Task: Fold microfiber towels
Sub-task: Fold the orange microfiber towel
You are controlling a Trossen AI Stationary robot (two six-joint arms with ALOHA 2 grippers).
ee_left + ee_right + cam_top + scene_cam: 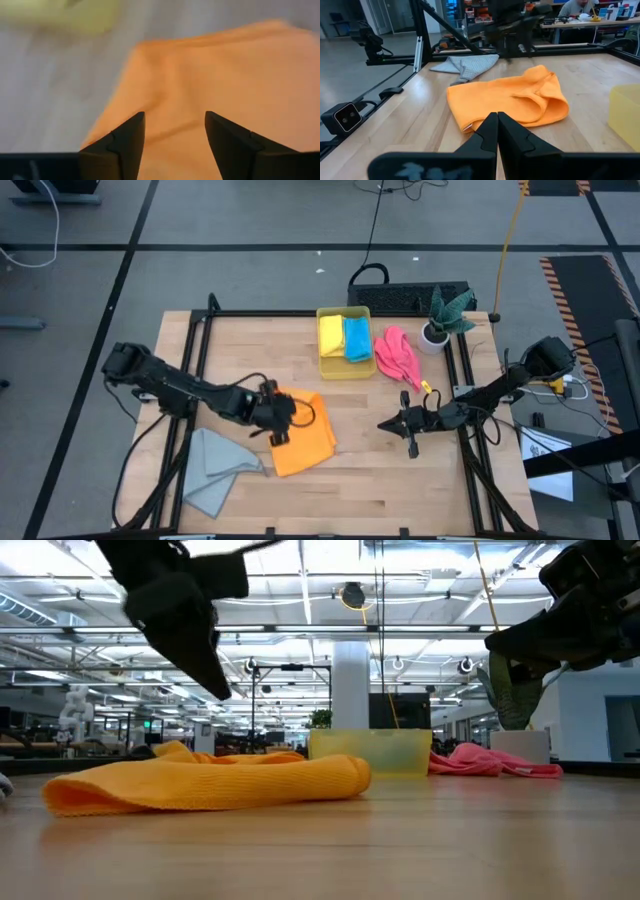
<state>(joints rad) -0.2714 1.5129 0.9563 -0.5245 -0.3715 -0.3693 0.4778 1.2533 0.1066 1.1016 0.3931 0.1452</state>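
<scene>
**Four cameras, one shared orange towel**

The high view looks straight down on the whole bench [380, 470]. The low view sits at bench level, facing the room. The left wrist view hangs close over the orange towel [220, 85]; the right wrist view sees it from across the bench.

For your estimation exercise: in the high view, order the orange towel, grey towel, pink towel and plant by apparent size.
1. Orange towel and grey towel: too alike to rank.
2. Pink towel.
3. Plant.
</scene>
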